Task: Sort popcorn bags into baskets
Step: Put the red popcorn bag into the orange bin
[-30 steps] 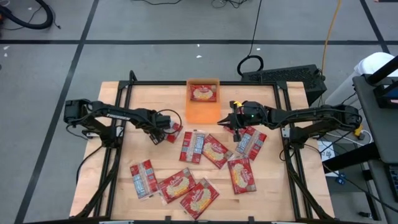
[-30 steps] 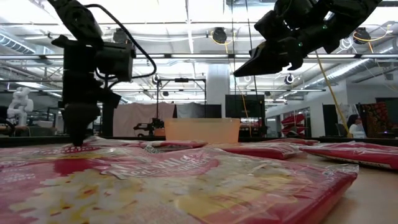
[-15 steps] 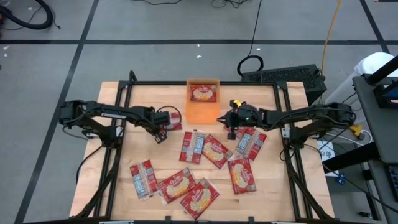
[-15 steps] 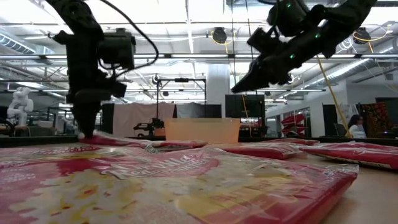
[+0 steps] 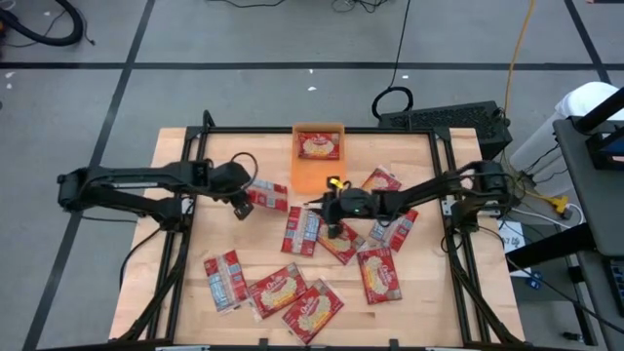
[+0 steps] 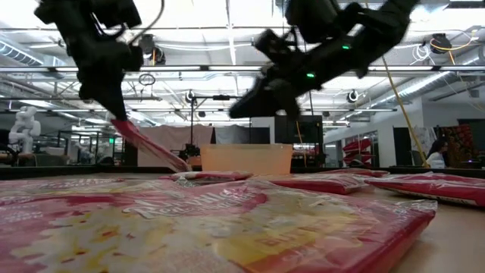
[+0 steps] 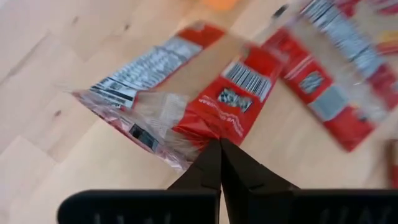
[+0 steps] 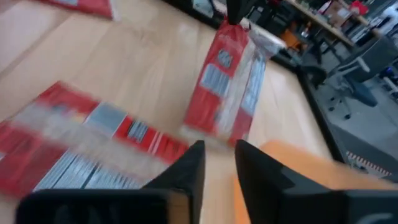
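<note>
Popcorn bags, flat red rectangular packets with a cream-yellow popcorn picture, are mostly unsorted: only one popcorn bag [image 5: 319,146] lies inside the shallow translucent orange rectangular plastic basket [image 5: 314,175], filling the half farther from the arms, while the nearer half shows bare. Around nine more packets lie loose on the pale wooden worktop [image 5: 419,292], all on the near side of the basket or beside it: one just to the basket's right [image 5: 381,181], a cluster just in front of it, and four farther out towards the near edge. The left gripper [image 7: 219,144] is clenched on the clear sealed edge of a packet [image 5: 265,196], printed back showing, and holds it raised and slanting just left of the basket; this looks like the next bag to go in. The right gripper [image 5: 331,207] hangs just in front of the basket above the cluster, its fingers slightly parted and nothing between them. By this count the job is barely begun: one bag placed, one in hand, the rest waiting, and the basket seems to offer flat room for only one more, so later bags would probably have to stack.
</note>
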